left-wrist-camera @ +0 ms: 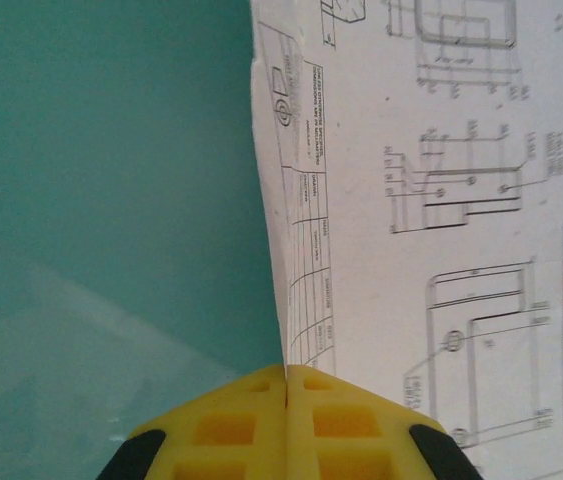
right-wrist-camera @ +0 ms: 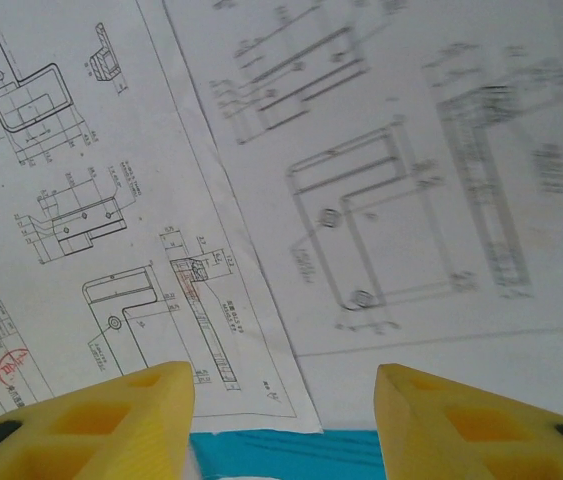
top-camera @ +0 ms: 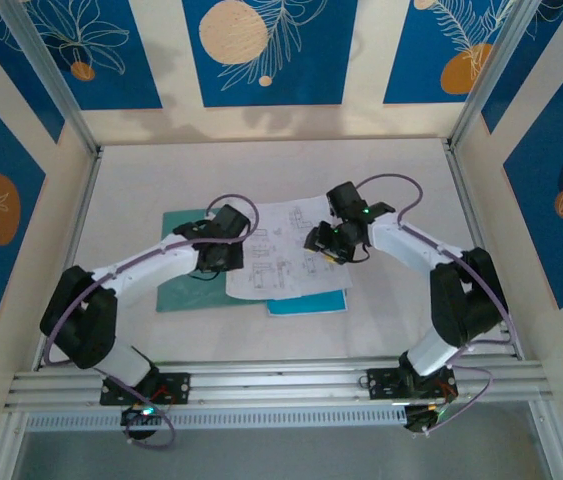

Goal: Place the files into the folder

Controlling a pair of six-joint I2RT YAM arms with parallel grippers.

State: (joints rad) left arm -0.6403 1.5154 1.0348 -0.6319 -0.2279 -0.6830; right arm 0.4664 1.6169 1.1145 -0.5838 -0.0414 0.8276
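Files (top-camera: 281, 255) lie fanned, their left part over the folder (top-camera: 186, 290). The left gripper (left-wrist-camera: 286, 385) is closed, apparently pinching a sheet's left edge. The right gripper (right-wrist-camera: 283, 400) has its jaws apart above the sheets and holds nothing. Steady the stack at the right, then draw it left, square to the folder. The right wrist view shows the blue sheet (right-wrist-camera: 281, 455) under the white ones; the left wrist view shows the pinched edge.
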